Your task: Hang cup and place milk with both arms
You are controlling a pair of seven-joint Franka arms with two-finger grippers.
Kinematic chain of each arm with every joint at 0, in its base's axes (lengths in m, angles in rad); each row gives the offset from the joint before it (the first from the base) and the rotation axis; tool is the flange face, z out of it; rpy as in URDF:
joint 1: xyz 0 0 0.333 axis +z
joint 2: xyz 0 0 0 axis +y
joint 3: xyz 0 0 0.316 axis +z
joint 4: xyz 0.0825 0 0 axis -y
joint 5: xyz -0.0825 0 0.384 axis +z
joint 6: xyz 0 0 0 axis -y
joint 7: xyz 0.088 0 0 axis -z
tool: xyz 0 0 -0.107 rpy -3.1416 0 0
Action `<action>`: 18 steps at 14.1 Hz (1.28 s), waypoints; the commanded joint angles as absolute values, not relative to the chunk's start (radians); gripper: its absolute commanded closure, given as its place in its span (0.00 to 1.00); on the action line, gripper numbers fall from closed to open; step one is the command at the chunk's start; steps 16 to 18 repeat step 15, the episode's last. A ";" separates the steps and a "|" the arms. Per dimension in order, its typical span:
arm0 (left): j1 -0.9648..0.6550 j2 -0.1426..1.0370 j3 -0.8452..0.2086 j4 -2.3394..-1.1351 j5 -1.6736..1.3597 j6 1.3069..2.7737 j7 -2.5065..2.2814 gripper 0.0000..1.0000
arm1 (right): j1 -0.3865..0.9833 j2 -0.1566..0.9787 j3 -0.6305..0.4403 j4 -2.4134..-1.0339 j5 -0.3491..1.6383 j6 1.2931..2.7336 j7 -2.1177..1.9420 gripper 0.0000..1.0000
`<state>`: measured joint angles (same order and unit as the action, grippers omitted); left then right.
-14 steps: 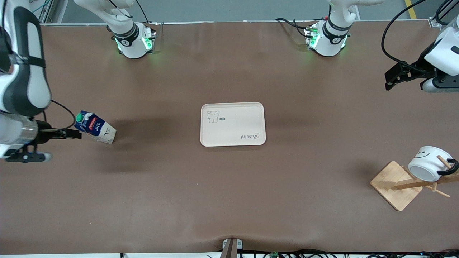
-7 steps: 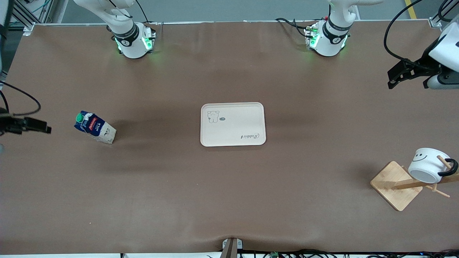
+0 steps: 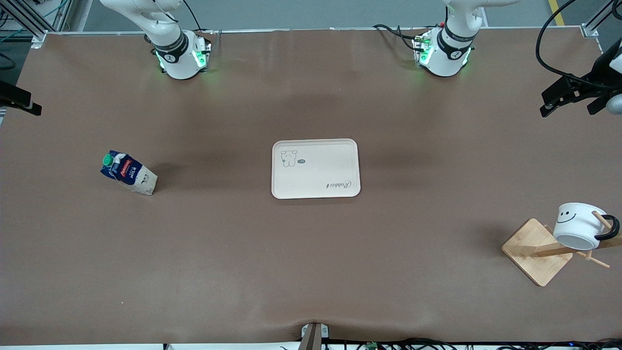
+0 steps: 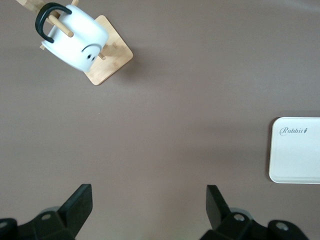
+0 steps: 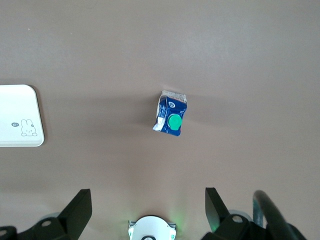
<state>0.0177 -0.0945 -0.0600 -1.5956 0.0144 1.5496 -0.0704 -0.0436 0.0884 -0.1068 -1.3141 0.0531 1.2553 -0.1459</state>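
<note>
The white cup (image 3: pixel 580 225) with the smiley face hangs by its black handle on a peg of the wooden rack (image 3: pixel 537 250), at the left arm's end of the table. In the left wrist view the cup (image 4: pixel 75 35) is far from the left gripper (image 4: pixel 148 202), which is open and empty. That left gripper (image 3: pixel 567 104) is up in the air over the table's edge. The blue and white milk (image 3: pixel 129 173) stands on the bare table toward the right arm's end. The right gripper (image 5: pixel 148 205) is open and empty, high over the milk (image 5: pixel 171 114).
A cream tray (image 3: pixel 316 168) with a rabbit drawing lies at the table's middle, with nothing on it. Only part of the right gripper (image 3: pixel 22 101) shows at the front view's edge. Both arm bases (image 3: pixel 182 56) glow green at the table's edge farthest from the front camera.
The right gripper has drawn away from beside the milk and risen out toward the table's edge. The left gripper has also pulled back outward. The milk has stayed put, but the cup has swung a little on its peg.
</note>
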 commanded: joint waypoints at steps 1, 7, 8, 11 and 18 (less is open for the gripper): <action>0.018 -0.089 -0.060 -1.575 0.003 1.548 -0.061 0.00 | -0.057 0.037 -0.095 -1.400 0.029 1.284 -0.097 0.00; 0.008 -0.094 -0.072 -1.575 -0.003 1.533 -0.026 0.00 | -0.044 -0.079 -0.094 -1.547 0.012 1.352 -0.092 0.00; 0.008 -0.094 -0.072 -1.574 0.003 1.519 -0.028 0.00 | -0.040 -0.110 -0.092 -1.584 0.012 1.385 -0.092 0.00; 0.008 -0.089 -0.072 -1.565 0.005 1.514 -0.029 0.00 | -0.028 -0.107 -0.078 -1.568 0.012 1.385 -0.095 0.00; 0.009 -0.087 -0.072 -1.559 0.006 1.500 -0.031 0.00 | -0.025 -0.071 -0.078 -1.493 0.009 1.387 -0.103 0.00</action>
